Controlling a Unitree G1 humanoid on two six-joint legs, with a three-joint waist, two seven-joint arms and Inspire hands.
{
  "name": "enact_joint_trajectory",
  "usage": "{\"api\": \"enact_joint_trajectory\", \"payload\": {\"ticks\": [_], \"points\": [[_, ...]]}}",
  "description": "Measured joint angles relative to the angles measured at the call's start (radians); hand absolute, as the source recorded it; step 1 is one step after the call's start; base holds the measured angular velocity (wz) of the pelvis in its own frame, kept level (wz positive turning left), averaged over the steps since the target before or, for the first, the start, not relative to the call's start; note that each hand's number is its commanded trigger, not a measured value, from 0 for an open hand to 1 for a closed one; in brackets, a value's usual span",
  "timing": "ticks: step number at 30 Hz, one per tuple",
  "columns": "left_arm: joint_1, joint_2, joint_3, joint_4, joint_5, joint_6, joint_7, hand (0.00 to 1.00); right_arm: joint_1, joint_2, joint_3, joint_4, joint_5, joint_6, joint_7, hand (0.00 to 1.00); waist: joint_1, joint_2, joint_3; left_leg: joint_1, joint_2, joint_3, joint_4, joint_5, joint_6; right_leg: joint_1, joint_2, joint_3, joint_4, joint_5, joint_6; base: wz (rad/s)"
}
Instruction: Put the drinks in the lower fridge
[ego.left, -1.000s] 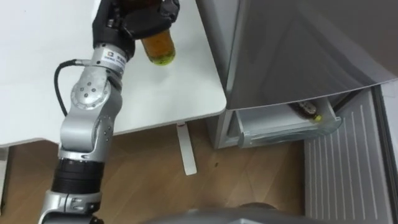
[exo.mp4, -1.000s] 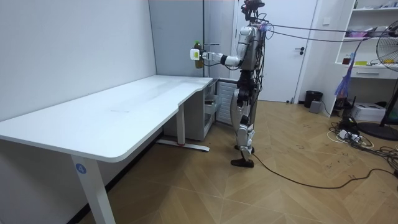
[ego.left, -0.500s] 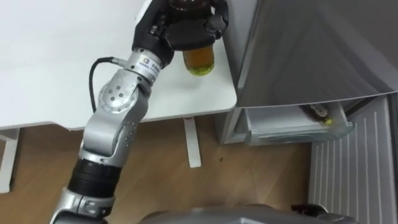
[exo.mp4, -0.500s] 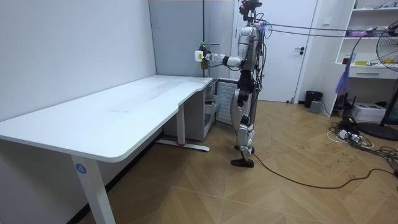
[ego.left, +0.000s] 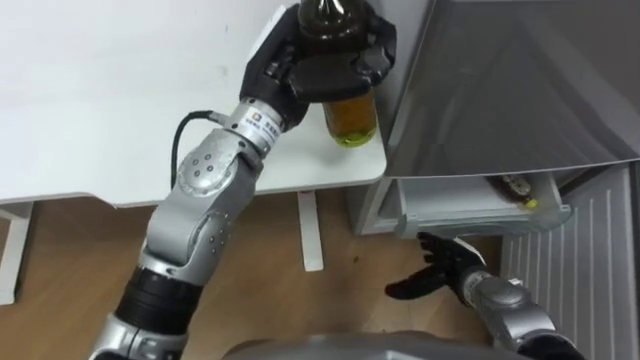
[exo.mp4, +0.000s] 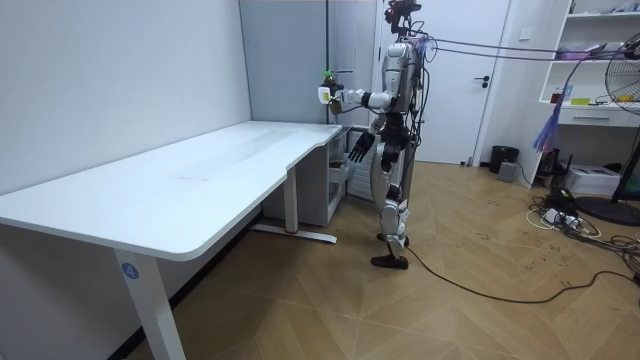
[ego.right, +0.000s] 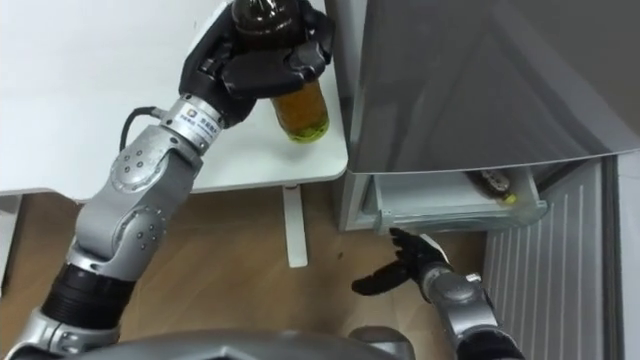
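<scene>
The robot is standing at the far end of the white table (ego.left: 90, 110), beside the grey fridge (ego.left: 520, 90), carrying a bottle (ego.left: 350, 120) of amber drink toward it. Its left hand (ego.left: 325, 62) is gripping the bottle's upper half, fingers and thumb curled round it. It is holding the bottle upright and clear of the tabletop, above the table's corner and just beside the fridge's wall. Below, the fridge's lower drawer (ego.left: 465, 213) is standing pulled out, with a second bottle (ego.left: 515, 187) lying on its side inside. The right hand (ego.left: 445, 272) is reaching in low over the wooden floor (ego.left: 330, 265), just in front of the drawer, fingers spread wide and holding nothing.

A second ago the bottle was hanging further in over the table. The room view confirms it has been swinging toward the fridge since then, while the feet have kept their place. The right hand is the newcomer, having come up in front of the hip and into the head camera's sight within the last half second. That suggests the carry is nearing its end and the lowering is about to start. The bottle is yet to go down into the drawer, which looks open enough to take it. The fridge's upper part is overhanging the drawer, so the way down will likely need care.
</scene>
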Motion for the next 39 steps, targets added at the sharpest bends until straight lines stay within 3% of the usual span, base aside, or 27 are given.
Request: {"api": "enact_joint_trajectory", "payload": {"ticks": [6, 15, 21, 27, 31, 34, 39], "points": [[0.056, -0.001, -0.022, 0.0, 0.007, 0.0, -0.027, 1.0, 0.003, 0.016, 0.032, -0.064, -0.001, 0.0, 0.051, 0.0, -0.004, 0.002, -0.0013, -0.002, 0.0, 0.0, 0.004, 0.0, 0.0, 0.002, -0.001, -0.005, 0.001, 0.0, 0.0, 0.01], [0.088, 0.001, -0.02, 0.0, -0.041, 0.0, -0.063, 1.0, 0.015, 0.023, 0.036, -0.167, 0.004, 0.002, 0.105, 0.0, -0.001, 0.001, -0.0022, -0.022, -0.002, -0.002, 0.03, 0.0, 0.0, 0.004, -0.007, -0.024, 0.002, 0.0, 0.0, 0.07], [0.142, 0.019, -0.022, 0.004, -0.054, 0.001, -0.12, 1.0, 0.015, 0.021, 0.053, -0.176, 0.044, 0.004, 0.163, 0.0, 0.0, -0.004, -0.0021, -0.034, -0.003, -0.002, 0.037, 0.001, 0.001, -0.003, -0.008, -0.024, 0.001, 0.0, 0.0, 0.02], [0.146, 0.049, -0.019, 0.011, -0.063, 0.002, -0.137, 1.0, 0.012, 0.014, 0.053, -0.179, 0.091, 0.013, 0.206, 0.0, 0.002, -0.013, -0.0001, -0.033, -0.003, -0.003, 0.035, 0.001, 0.001, -0.003, -0.008, -0.019, 0.001, 0.0, 0.0, -0.01], [0.147, 0.051, -0.018, 0.052, -0.063, 0.002, -0.152, 1.0, 0.014, 0.008, 0.053, -0.188, 0.093, 0.02, 0.241, 0.0, 0.002, -0.022, 0.001, -0.027, -0.002, 0.0, 0.033, 0.001, 0.001, 0.0, -0.007, -0.015, 0.003, 0.0, 0.0, -0.02], [0.147, 0.051, -0.019, 0.102, -0.061, 0.015, -0.155, 1.0, 0.021, 0.003, 0.057, -0.249, 0.117, 0.045, 0.274, 0.0, 0.005, -0.024, 0.0021, -0.026, -0.002, 0.005, 0.033, 0.001, 0.001, -0.003, -0.006, -0.014, 0.005, 0.0, 0.0, -0.06], [0.168, 0.052, -0.02, 0.141, -0.051, 0.03, -0.156, 1.0, 0.021, 0.007, 0.073, -0.303, 0.122, 0.046, 0.35, 0.0, 0.006, -0.026, 0.0025, -0.023, -0.002, 0.005, 0.033, 0.001, 0.001, -0.001, -0.007, -0.015, 0.006, 0.0, 0.0, -0.01]]}}
